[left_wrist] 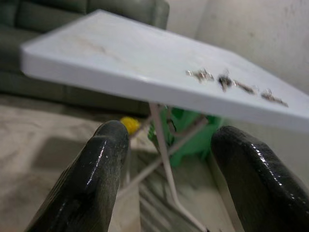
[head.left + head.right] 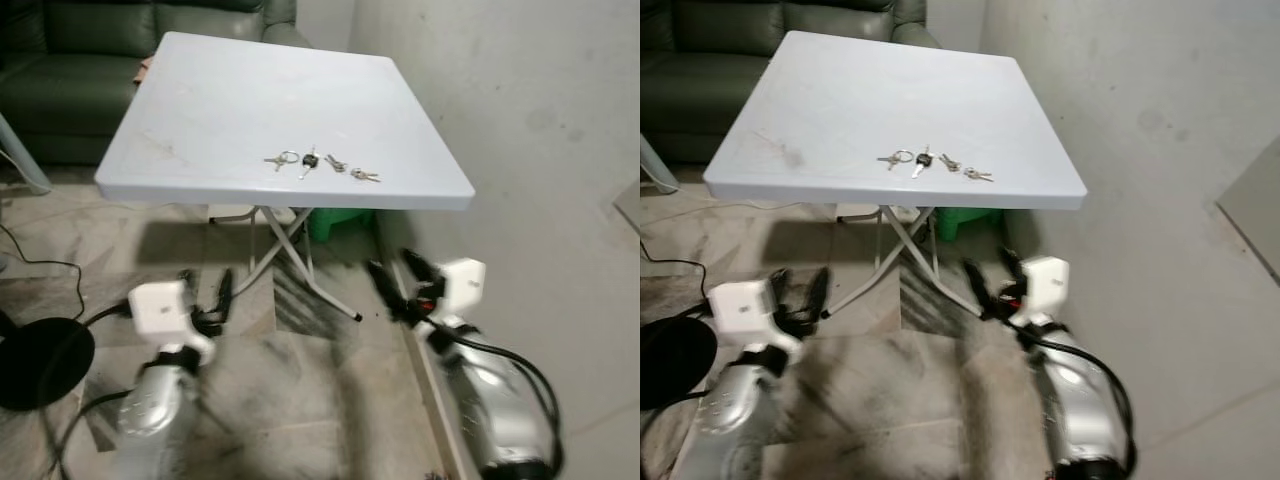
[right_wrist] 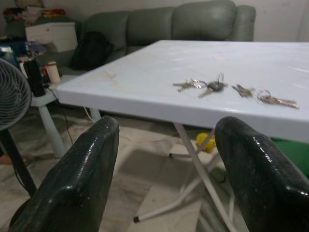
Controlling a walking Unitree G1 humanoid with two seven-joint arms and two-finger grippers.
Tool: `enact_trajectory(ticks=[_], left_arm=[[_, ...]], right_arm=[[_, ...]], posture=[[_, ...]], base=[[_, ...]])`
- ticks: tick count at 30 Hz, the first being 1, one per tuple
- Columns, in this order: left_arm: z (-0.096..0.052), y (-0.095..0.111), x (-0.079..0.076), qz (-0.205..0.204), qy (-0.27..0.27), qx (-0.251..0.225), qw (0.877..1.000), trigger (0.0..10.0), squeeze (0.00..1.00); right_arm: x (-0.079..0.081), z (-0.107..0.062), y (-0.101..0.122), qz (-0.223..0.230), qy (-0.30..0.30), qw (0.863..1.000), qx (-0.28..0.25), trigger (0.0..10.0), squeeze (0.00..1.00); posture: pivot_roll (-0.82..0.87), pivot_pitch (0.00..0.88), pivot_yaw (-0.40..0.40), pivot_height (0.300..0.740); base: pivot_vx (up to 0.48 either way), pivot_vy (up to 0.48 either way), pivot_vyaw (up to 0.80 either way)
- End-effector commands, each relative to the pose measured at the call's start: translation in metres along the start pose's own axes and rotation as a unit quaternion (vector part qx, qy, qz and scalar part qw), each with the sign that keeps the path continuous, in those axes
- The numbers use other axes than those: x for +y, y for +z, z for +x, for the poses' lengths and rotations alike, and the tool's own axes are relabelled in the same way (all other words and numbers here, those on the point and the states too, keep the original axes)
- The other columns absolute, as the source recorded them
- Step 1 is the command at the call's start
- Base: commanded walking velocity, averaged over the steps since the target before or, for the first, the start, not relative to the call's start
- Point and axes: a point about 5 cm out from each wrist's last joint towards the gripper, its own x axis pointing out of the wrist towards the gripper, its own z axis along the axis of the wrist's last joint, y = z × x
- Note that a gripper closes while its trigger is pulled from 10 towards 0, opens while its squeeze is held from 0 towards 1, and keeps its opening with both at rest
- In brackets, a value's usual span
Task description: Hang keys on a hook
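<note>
Four small sets of keys (image 2: 318, 163) lie in a row near the front edge of a white folding table (image 2: 200, 110); the row has a ring at its left end and a black-headed key (image 3: 214, 87) in the middle. My left gripper (image 2: 205, 290) hangs open in front of the table's front left, over the floor. In front of the table's front right corner my right gripper (image 2: 400, 275) is open too, close to the wall. Both wrist views look across at the keys (image 1: 227, 82) between empty fingers.
A dark green sofa (image 2: 70, 70) stands behind the table. A green stool (image 2: 338, 222) sits under it by the wall (image 2: 540, 120) on the right. A black fan base (image 2: 40, 362) and cables lie on the marble floor at the left; the fan (image 3: 12, 96) is in the right wrist view.
</note>
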Motion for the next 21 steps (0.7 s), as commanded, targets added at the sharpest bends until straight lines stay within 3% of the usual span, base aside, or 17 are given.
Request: enact_trajectory(ticks=[1,7,21], left_arm=[[0.0019,0.0006,-0.0105,-0.006,-0.013,-0.002,1.000,10.0,0.00],[0.0013,0.0004,-0.0099,-0.004,-0.012,0.000,1.000,10.0,0.00],[0.0020,0.0006,-0.0089,-0.002,-0.011,0.001,1.000,10.0,0.00]], right_arm=[[-0.0113,-0.0060,0.0030,-0.009,-0.016,1.000,0.004,10.0,0.00],[-0.0110,-0.0062,0.0029,-0.009,-0.015,1.000,0.004,10.0,0.00],[-0.0103,-0.0048,0.0025,-0.006,-0.014,1.000,0.005,10.0,0.00]], posture=[[-0.07,0.102,-0.088,0.740],[-0.07,0.102,-0.088,0.740],[-0.07,0.104,-0.089,0.740]], base=[[0.386,0.285,0.00],[0.393,0.275,0.00],[0.440,0.000,0.00]])
